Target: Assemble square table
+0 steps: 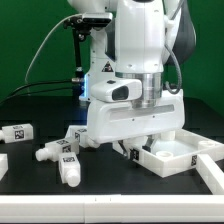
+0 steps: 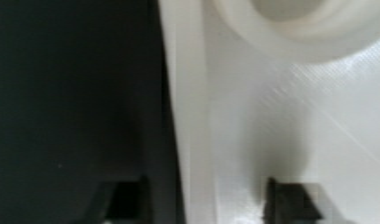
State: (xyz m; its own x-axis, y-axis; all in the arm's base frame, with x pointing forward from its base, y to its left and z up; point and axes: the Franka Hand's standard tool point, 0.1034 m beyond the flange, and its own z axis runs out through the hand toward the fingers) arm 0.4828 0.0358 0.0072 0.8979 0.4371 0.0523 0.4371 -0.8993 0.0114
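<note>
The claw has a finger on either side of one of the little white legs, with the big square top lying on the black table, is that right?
Not quite. The wrist view shows the gripper with a finger on either side of the thick edge of the tabletop, not of a leg. The tabletop does lie on the black table.

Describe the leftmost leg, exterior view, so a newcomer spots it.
From the big white arm mid-frame, look toward the exterior view's left edge. A short white tagged leg lies there alone; the other legs cluster by the arm.
</note>
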